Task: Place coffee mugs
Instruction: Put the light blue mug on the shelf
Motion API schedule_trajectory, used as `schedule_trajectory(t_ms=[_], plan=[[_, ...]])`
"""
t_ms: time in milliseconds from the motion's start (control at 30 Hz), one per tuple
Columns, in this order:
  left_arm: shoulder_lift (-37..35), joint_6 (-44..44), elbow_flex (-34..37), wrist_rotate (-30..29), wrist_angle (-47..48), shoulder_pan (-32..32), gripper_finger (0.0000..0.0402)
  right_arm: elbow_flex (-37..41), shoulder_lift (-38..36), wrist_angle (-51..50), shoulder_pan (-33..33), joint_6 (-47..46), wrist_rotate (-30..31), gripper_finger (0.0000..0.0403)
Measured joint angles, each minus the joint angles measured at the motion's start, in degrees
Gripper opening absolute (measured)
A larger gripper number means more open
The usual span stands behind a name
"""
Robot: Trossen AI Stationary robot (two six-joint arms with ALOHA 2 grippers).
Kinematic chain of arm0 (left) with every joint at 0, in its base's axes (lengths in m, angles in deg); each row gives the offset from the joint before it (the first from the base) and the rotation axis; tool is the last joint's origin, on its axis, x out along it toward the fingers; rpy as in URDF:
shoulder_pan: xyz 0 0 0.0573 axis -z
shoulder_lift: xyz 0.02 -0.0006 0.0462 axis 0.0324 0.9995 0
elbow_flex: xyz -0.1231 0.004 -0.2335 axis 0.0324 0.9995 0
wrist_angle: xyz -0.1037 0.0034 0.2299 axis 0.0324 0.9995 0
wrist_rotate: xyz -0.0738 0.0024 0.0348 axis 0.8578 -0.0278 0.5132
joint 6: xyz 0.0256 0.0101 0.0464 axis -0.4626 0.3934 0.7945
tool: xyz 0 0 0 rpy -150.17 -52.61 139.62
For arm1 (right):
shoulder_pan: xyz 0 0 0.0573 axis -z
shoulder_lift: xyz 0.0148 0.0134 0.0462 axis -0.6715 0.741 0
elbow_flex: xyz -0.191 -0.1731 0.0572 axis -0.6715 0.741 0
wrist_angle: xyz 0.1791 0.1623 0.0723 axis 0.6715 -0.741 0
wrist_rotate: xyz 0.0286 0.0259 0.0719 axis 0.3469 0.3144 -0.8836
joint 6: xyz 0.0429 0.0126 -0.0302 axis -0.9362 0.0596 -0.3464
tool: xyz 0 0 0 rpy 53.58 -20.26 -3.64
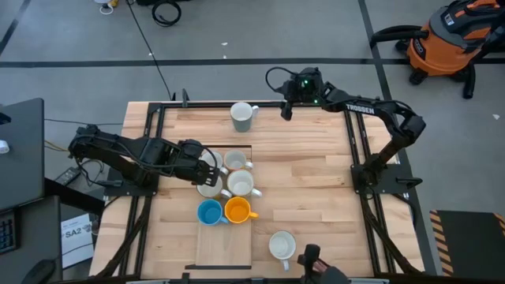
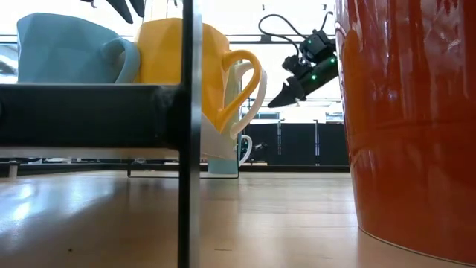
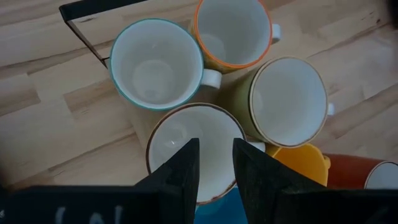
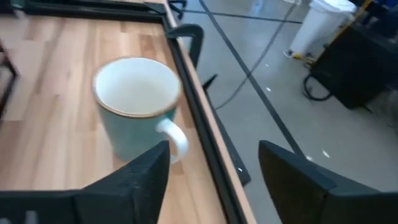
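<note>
So we've got a cluster of coffee mugs bunched on a raised black-framed shelf above the wooden table (image 1: 308, 197) left of centre: a blue mug (image 1: 209, 212) and an orange mug (image 1: 237, 210) side by side at the near edge of the group, a white mug (image 1: 240, 184) just behind the orange one, and another pale mug (image 1: 234, 162) behind that. The left gripper (image 1: 211, 168) sits over the left side of that cluster, right above a cream mug (image 1: 208, 188). From the left wrist view we see its fingers (image 3: 180, 171) hanging over that mug's rim with only a narrow gap between them, one finger over the inside and one near the wall, but we honestly can't tell if they're pinching the rim or just hovering. Over at the far edge of the table there's a pale green mug (image 1: 243, 116) standing upright on its own, well apart from the group. The right gripper (image 1: 286, 110) is just beside it, not touching, and in the right wrist view its fingers (image 4: 140, 174) are spread wide with nothing between them, the mug (image 4: 138, 102) sitting out in front. One more mug, red outside, stands alone near the front edge of the table.
</note>
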Motion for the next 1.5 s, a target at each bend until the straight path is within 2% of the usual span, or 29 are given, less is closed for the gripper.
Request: schedule_trajectory(t_ms=[233,433,733,1133,1500], plan=[[0.0,0.0,0.0,0.0,0.0,0.0,0.0102,0.0,0.0,0.1,-0.2,0.0,-0.7,0.0299],[0.0,0.0,0.0,0.0,0.0,0.0,0.0102,0.0,0.0,1.4,-0.2,0.6,-0.2,0.0304],[0.0,0.1,0.0,-0.2,0.0,0.0,0.0102,0.0,0.4,2.2,0.3,2.7,-4.4,0.0304],[0.0,0.1,0.0,-0.5,-1.8,0.0,0.0102,0.0,11.9,9.9,0.4,3.2,-5.9,0.0304],[0.0,0.1,0.0,-0.6,-3.1,0.0,0.0102,0.0,16.0,12.7,0.4,3.1,-6.1,0.0304]])
